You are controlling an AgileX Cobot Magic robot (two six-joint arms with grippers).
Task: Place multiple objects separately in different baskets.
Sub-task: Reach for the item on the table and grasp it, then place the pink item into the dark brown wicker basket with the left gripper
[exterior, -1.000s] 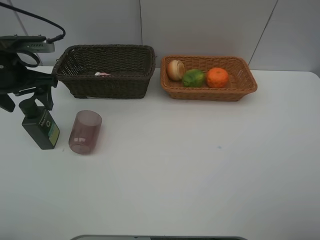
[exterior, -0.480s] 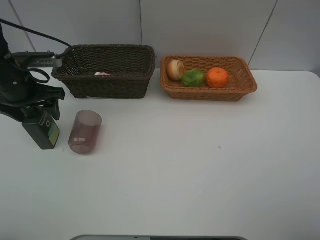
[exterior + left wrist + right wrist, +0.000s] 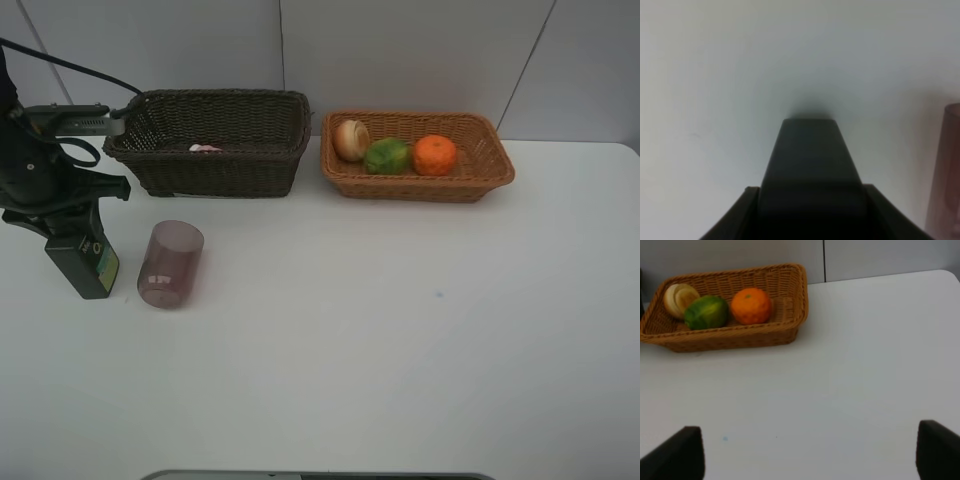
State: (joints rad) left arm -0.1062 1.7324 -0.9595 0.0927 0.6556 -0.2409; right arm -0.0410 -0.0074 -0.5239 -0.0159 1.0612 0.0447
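Observation:
The dark green pump bottle (image 3: 85, 265) stands on the table at the far left. My left gripper (image 3: 72, 228) is shut on its upper part. In the left wrist view the bottle (image 3: 810, 165) fills the gap between the fingers (image 3: 737, 220). The translucent purple cup (image 3: 170, 264) sits just right of the bottle and also shows at the edge of the left wrist view (image 3: 946, 175). A small pink bottle (image 3: 205, 149) lies in the dark brown basket (image 3: 215, 170). The tan basket (image 3: 420, 188) holds a pale apple-like fruit (image 3: 351, 139), a green fruit (image 3: 387, 156) and an orange (image 3: 435, 155). My right gripper (image 3: 810, 455) is open over bare table.
Both baskets stand side by side at the back of the white table, close to the wall. The tan basket (image 3: 740, 337) lies ahead and to the left in the right wrist view. A grey edge (image 3: 320, 476) runs along the front of the table.
My left gripper has come down around the pump bottle's top and closed on it. The bottle, the cup and the right gripper have not moved.

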